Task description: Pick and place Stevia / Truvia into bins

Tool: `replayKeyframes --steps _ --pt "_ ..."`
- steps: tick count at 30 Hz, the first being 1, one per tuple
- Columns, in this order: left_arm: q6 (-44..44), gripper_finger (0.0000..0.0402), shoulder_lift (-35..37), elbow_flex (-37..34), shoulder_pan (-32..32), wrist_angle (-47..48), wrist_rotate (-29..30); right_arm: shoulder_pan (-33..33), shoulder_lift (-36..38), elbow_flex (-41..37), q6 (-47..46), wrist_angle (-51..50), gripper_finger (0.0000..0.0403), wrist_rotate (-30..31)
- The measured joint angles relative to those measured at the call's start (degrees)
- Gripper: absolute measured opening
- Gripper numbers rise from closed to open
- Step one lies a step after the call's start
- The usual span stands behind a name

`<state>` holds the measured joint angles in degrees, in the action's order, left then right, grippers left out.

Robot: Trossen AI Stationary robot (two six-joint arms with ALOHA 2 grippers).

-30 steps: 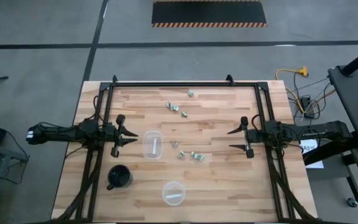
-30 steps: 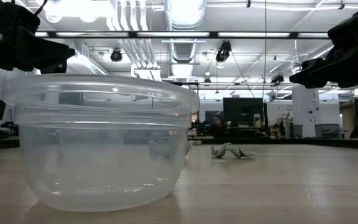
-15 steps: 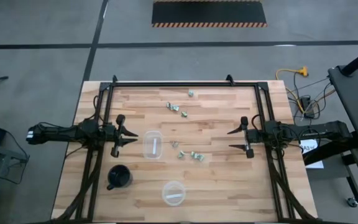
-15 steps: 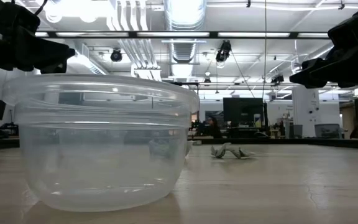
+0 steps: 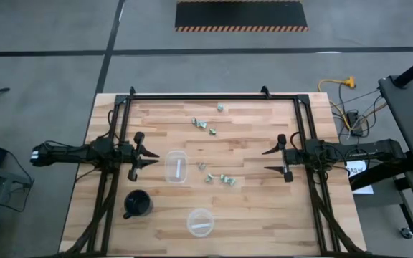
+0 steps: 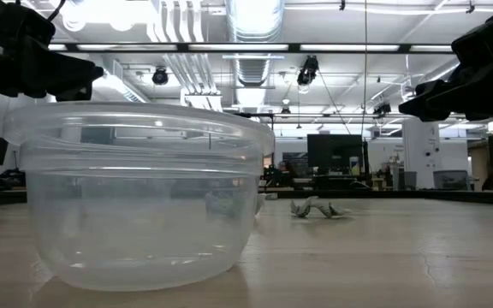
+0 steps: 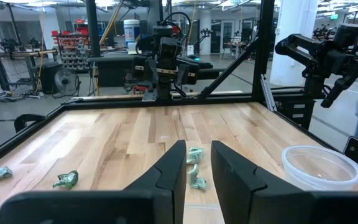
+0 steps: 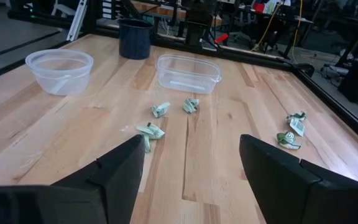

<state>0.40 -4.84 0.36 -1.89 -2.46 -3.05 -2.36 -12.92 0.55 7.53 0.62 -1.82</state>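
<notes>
Several crumpled pale green and white Stevia / Truvia packets lie loose on the wooden table: some near the middle (image 5: 217, 178) (image 8: 160, 110), others toward the far edge (image 5: 205, 126). The squarish clear bin (image 5: 176, 166) (image 8: 188, 73) stands left of the middle. The round clear bin (image 5: 200, 221) (image 8: 59, 70) stands near the front edge. A pale strip shows inside each. My left gripper (image 5: 153, 156) (image 7: 197, 150) hovers at the table's left, fingers a narrow gap apart, nothing between them. My right gripper (image 5: 266, 160) (image 8: 191, 146) hovers at the right, partly open.
A black mug (image 5: 137, 203) (image 8: 135, 38) stands near the front left, beside the round bin. A black frame (image 5: 214, 95) runs along the table's far edge and both sides. Bare wood lies between the middle packets and my right gripper.
</notes>
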Motion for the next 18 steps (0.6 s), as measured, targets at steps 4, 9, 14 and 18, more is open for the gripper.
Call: replayKeyframes --steps 4,9,14,18 --pt "0.0 0.0057 0.0 0.0 0.0 0.0 0.0 0.0 0.0 0.0 0.0 0.0 0.0256 0.0" --pt "0.0 0.0057 0.0 0.0 0.0 0.0 0.0 0.0 0.0 0.0 0.0 0.0 0.0261 0.0" --pt "0.0 0.0057 0.0 0.0 0.0 0.0 0.0 0.0 0.0 0.0 0.0 0.0 0.0257 0.0" --pt "0.0 0.0057 0.0 0.0 0.0 0.0 0.0 0.0 0.0 0.0 0.0 0.0 0.0253 0.0"
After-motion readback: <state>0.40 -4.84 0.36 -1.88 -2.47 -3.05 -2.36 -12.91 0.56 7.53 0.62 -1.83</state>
